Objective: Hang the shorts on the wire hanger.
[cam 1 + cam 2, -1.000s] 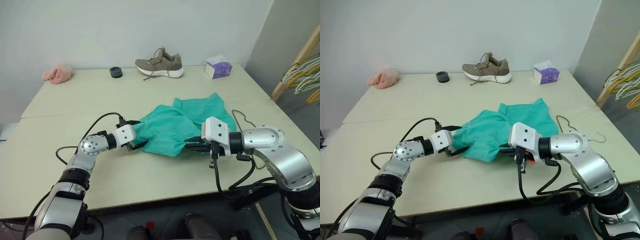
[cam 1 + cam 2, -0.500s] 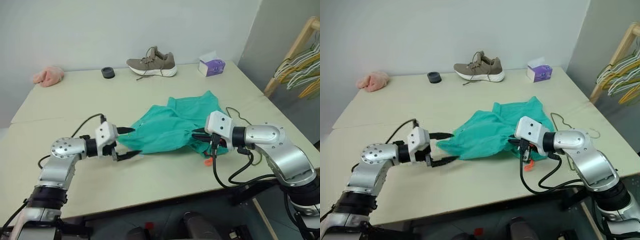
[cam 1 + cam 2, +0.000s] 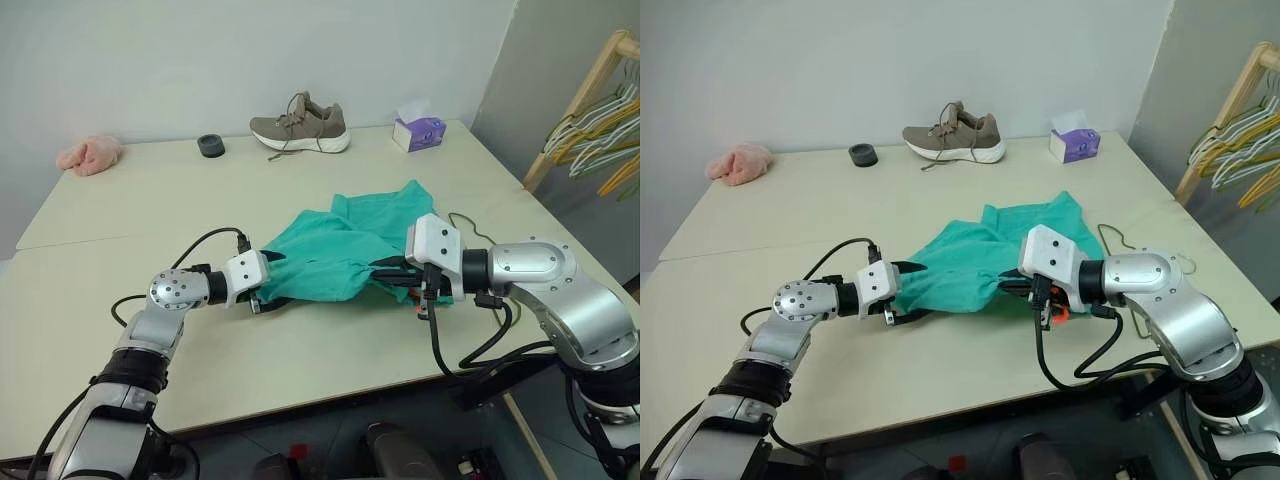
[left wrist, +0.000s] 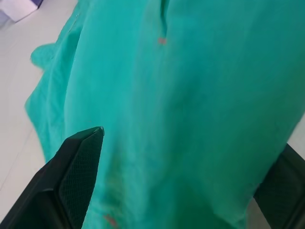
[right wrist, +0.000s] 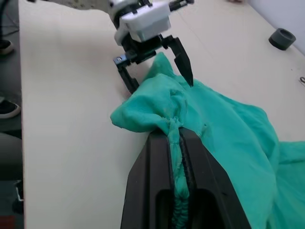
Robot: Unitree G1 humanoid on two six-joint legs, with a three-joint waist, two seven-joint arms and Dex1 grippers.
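Status: the task is at an early stage. The shorts (image 3: pixel 350 250) lie bunched on the table (image 3: pixel 150 200), and no part of them is on the wire hanger (image 3: pixel 1140 250). The hanger rests flat on the table at about 3 o'clock from the shorts, its hook end showing just past the cloth (the rest appears to sit partly under the fabric or behind the right arm, so its full outline cannot be confirmed). Remaining work, as judged from this layout: spread or lift the waistband, bring the garment to the hanger, and thread or drape it over the wire.

Right gripper (image 5: pixel 175 136): the fingers are closed together on a gathered fold of the shorts, and cloth is visibly pinched between them in the right wrist view. In the head views this grip sits at the 4 o'clock edge of the garment.

Left gripper (image 3: pixel 902 292): the fingers stand wide apart and straddle the 8 o'clock edge of the shorts. One finger (image 4: pixel 78 157) lies just beside the fabric on one side and the other finger at the opposite side (the cloth fills the gap between them). The fingers have not closed on the fabric, so the garment is held by the right gripper alone.
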